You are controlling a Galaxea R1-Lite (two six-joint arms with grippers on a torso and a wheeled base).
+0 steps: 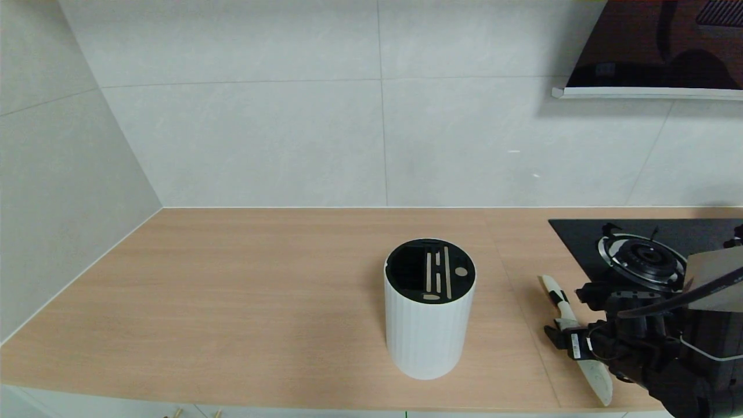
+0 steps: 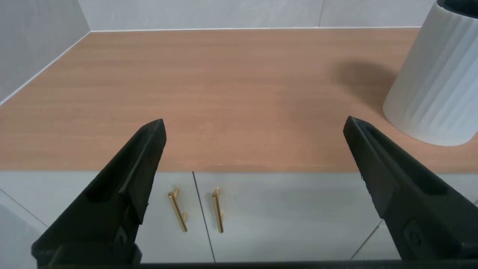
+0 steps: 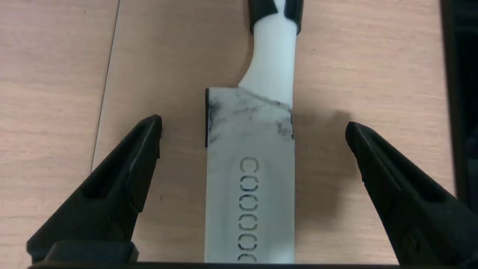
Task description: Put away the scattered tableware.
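Hob [image 1: 583, 244] lies just beside the knife [image 1: 564, 313], ribbed holder [image 1: 428, 331] standing well apart

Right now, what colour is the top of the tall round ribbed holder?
Black with pale slots, on the white ribbed cylindrical holder. The head view shows it best.

You face a matt wood-grain countertop [image 1: 261, 290], a white ribbed holder [image 1: 428, 331] with a matt plastic look, a smooth marbled white knife [image 3: 250, 194] and a glossy black hob [image 1: 582, 239]
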